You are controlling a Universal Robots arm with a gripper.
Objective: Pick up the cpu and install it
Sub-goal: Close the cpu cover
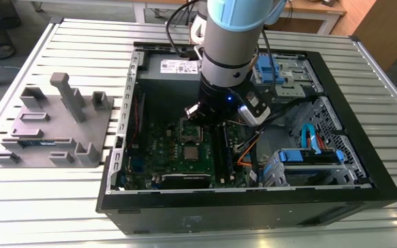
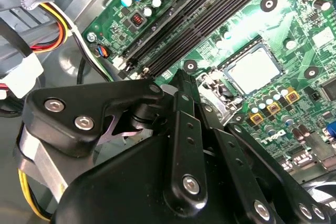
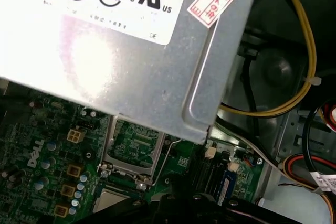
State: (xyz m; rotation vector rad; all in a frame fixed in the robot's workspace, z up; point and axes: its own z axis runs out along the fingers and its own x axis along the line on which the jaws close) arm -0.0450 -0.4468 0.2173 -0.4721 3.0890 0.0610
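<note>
Well, the cpu (image 1: 192,153): it lay flat in the socket on the green board, silvery top up, inside the open computer case (image 1: 254,209).
Socket frame (image 1: 190,132): it stood tipped up just beside the cpu, on the side toward the power supply (image 3: 131,66), and was not folded over the chip.
Gripper (image 1: 210,118): it hung low over the board, near the raised frame. It was not touching the cpu so far as I could see. It stood shut and had hold of nothing.
Step in hand, by my guess: the seating of the chip, with the clamping-down not yet done.
Doing it well: I'd have wanted the chip square to the socket and dead level, with no sideways shove. The tool needed to keep off the memory slots (image 2: 210,22) close alongside and off the yellow cables (image 3: 310,51).
What could spoil it: a tilt or a nudge on one corner, I reckoned.
Surface: a pale slatted metal table (image 1: 81,36) carried the case. At the exterior view's left, well apart from the case, sat a grey parts fixture (image 1: 74,129) with a memory stick (image 1: 34,142) lying in one slot.
Room: wooden benches (image 1: 309,10) stood beyond the table.
</note>
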